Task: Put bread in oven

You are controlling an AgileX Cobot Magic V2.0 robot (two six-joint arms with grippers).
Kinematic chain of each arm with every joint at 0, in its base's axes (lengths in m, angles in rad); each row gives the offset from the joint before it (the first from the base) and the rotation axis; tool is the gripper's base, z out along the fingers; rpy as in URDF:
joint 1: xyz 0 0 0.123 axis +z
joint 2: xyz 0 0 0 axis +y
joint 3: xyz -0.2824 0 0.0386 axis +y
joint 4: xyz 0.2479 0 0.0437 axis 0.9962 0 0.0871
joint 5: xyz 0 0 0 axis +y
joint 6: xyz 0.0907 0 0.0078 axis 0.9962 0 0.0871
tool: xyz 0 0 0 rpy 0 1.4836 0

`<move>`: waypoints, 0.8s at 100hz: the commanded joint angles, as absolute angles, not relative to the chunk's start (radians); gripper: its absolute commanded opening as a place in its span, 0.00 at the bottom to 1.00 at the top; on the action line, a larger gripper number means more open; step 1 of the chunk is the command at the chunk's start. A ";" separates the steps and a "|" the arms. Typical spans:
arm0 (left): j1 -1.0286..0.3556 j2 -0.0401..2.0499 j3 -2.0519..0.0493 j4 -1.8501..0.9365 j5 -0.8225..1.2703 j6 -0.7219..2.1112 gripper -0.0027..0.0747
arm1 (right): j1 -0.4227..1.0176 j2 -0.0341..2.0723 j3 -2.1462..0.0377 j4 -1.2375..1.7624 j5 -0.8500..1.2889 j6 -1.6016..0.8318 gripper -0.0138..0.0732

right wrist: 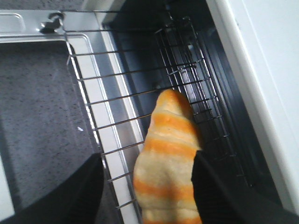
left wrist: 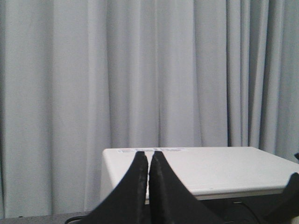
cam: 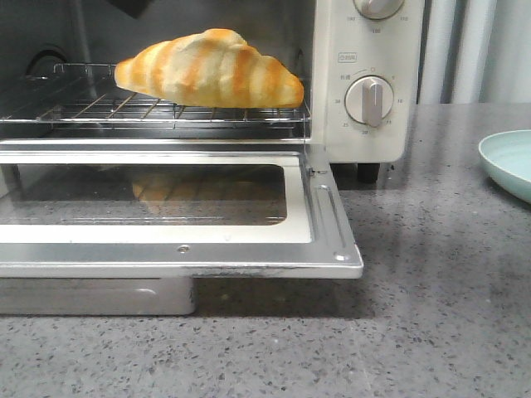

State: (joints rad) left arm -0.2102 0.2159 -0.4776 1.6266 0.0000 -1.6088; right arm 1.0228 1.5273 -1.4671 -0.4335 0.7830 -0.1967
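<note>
One grey speckled stone bench (cam: 448, 274) carrying everything in the front view. Standing toward its back left: cream-white toaster oven (cam: 369, 50) with round beige knobs, glass-windowed door (cam: 178, 207) hanging dropped open and level toward the bench's front edge. Lying inside on the wire rack (cam: 99, 108), near its front rail and toward the right side of the cavity: long croissant-shaped bread (cam: 211, 70), pale cream with golden-orange stripes, its underside touching the bars. Sitting at the bench's right edge, well apart from the oven: pale green plate (cam: 508, 162), only partly in view. Showing in the right wrist view: right gripper (right wrist: 147, 182), black fingers (right wrist: 215, 191) spread wide to either side of the bread; whether touching or just flanking it, impossible to tell. Showing in the left wrist view: left gripper (left wrist: 148, 161), fingers pressed together with nothing between them, hovering above the oven's white top before a pale grey curtain (left wrist: 140, 70).
</note>
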 commanded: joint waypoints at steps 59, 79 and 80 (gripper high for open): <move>-0.210 0.111 -0.187 1.605 0.146 -1.619 0.01 | 1.102 1.261 -1.504 -0.447 1.112 -0.130 0.60; -0.210 0.111 -0.135 1.605 0.141 -1.619 0.01 | 1.102 1.161 -1.504 -0.498 1.222 -0.109 0.56; -0.210 0.111 -0.135 1.605 0.141 -1.619 0.01 | 1.102 1.158 -1.504 -0.504 1.226 -0.104 0.56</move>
